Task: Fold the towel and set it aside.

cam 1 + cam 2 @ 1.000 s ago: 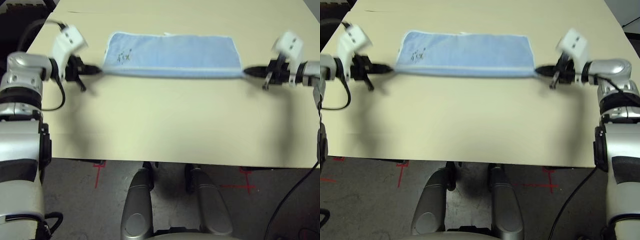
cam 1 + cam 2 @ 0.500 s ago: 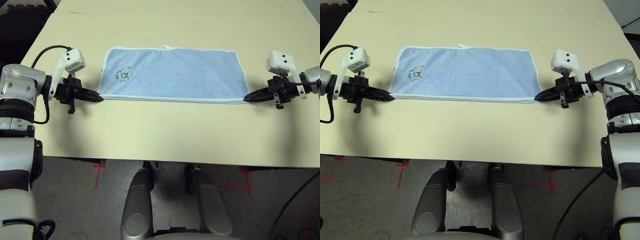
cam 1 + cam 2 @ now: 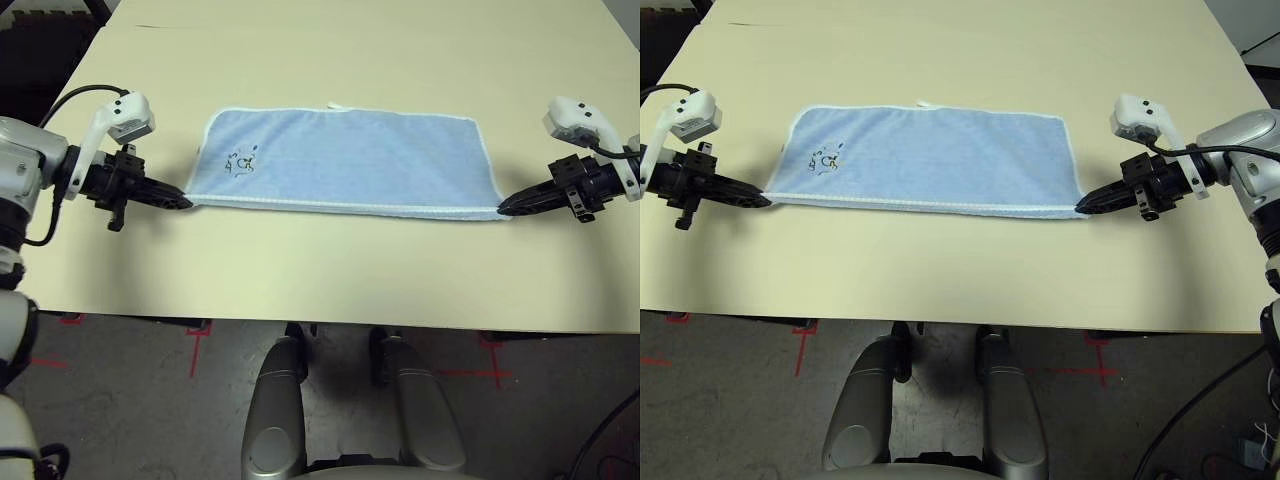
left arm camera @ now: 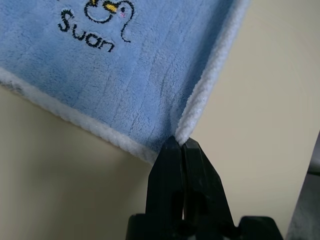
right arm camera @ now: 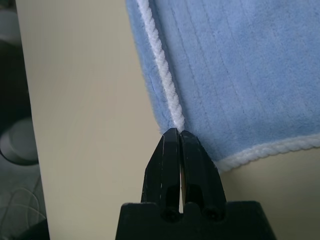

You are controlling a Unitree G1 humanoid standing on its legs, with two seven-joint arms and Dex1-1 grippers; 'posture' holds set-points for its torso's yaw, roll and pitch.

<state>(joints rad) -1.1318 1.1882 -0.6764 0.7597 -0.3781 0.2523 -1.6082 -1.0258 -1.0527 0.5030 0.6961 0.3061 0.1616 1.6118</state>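
Pale cream tabletop with a straight near edge, grey floor below it, red tape marks on the floor. Light-blue terry towel with white stitched edging lies on the tabletop, long side running left to right, set back from the near edge. Doubled over: near side is a folded layer pair, white edging along it, with a narrow strip of blue under that edging on the robot's right. Small white tag pokes out at the far edge, around mid-length. Dark stitched cartoon print sits toward the robot's left end; left wrist view shows yellow in it plus lettering, "Suan".

Left gripper, two black tapered fingers: clenched on the towel's near left corner, white edging pinched right at the tips. Right gripper, same black two-finger type: clenched on the near right corner, edging running into the tips. Both come in from the sides, angled slightly down toward the cloth. Near edge is close to straight between them, slight sag toward the robot at the right end. White camera housings sit above both grippers, silver forearms behind. Black cable hangs by the robot's right side.
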